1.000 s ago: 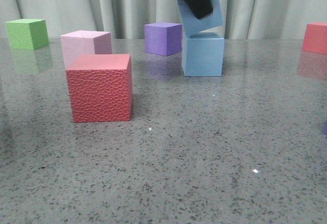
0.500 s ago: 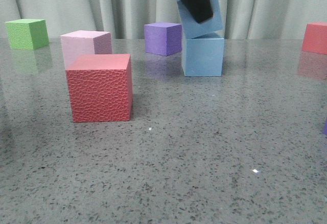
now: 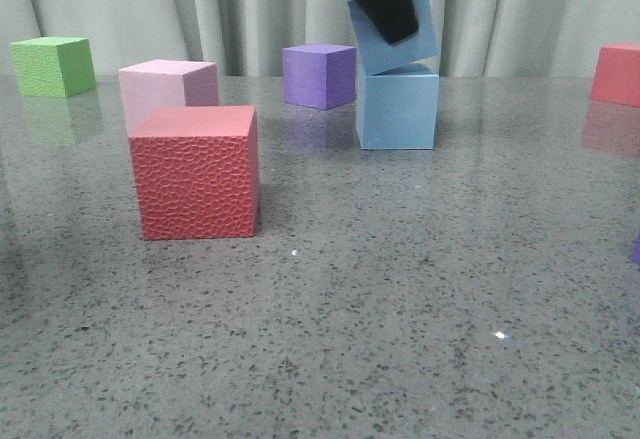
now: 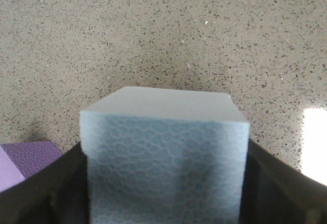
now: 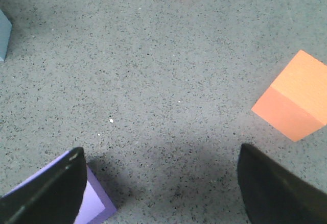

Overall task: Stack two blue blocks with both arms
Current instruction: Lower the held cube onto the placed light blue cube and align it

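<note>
One pale blue block (image 3: 398, 111) stands on the table behind centre. The other blue block (image 3: 408, 31) sits tilted right on top of it, its lower edge against the bottom block's top face. My left gripper (image 3: 385, 1) comes down from above and is starting to let go of this upper block, one black finger across its front. In the left wrist view the held blue block (image 4: 163, 152) fills the space between both dark fingers of the left gripper (image 4: 164, 185), hiding the lower block. My right gripper (image 5: 161, 183) hangs open over bare table and does not show in the front view.
A red cube (image 3: 196, 171) stands front left with a pink cube (image 3: 165, 87) behind it. A green cube (image 3: 52, 65) is far left, a purple cube (image 3: 320, 74) left of the stack, another red cube (image 3: 617, 73) far right. By the right gripper lie a purple cube (image 5: 94, 207) and an orange cube (image 5: 294, 97).
The left gripper has opened slightly around the tilted blue block. Nothing else has moved.
</note>
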`<state>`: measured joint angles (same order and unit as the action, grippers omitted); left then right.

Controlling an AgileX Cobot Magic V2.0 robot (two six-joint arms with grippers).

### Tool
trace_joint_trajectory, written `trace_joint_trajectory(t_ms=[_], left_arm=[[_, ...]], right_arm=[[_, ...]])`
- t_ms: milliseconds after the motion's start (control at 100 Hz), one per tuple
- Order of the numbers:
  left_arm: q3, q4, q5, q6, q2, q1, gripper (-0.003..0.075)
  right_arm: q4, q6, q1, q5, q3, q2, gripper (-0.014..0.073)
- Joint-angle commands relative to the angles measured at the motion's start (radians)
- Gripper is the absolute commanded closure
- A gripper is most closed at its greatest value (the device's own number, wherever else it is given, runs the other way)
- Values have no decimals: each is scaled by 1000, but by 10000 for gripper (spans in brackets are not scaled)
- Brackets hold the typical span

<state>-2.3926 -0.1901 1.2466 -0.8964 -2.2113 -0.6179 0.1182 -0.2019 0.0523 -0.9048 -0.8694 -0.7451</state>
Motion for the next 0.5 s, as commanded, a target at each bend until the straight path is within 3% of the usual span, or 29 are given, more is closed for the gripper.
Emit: trace_joint_trajectory(t_ms=[0, 330, 490], left_arm=[[-27, -24, -38, 0, 58, -10, 282], [-27, -24, -32, 0, 58, -10, 111], [-27, -24, -32, 0, 58, -10, 64]], right_arm=[[18, 7, -5, 56, -25, 6, -6], [18, 7, -5, 56, -25, 6, -6], [18, 7, -5, 56, -25, 6, -6]])
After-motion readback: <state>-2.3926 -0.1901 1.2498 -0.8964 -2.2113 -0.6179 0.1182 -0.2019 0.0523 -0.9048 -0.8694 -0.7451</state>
